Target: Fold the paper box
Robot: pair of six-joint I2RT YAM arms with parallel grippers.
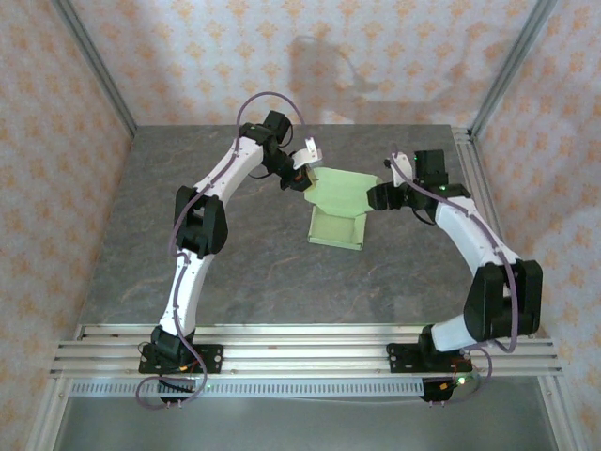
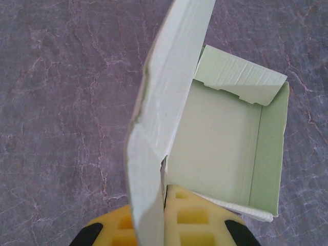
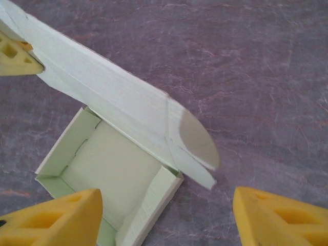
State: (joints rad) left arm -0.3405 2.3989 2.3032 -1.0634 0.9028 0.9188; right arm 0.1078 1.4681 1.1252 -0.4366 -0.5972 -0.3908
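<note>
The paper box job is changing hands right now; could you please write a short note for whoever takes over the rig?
Left gripper: shut on the edge of the lid, holding it raised above the tray.
Right gripper: open, hovering by the tray's corner, holding nothing.
Paper box: in the middle of the table, with the tray walls already standing.
Left to do: probably bring the lid down over the tray and tuck in its rounded tab.
</note>
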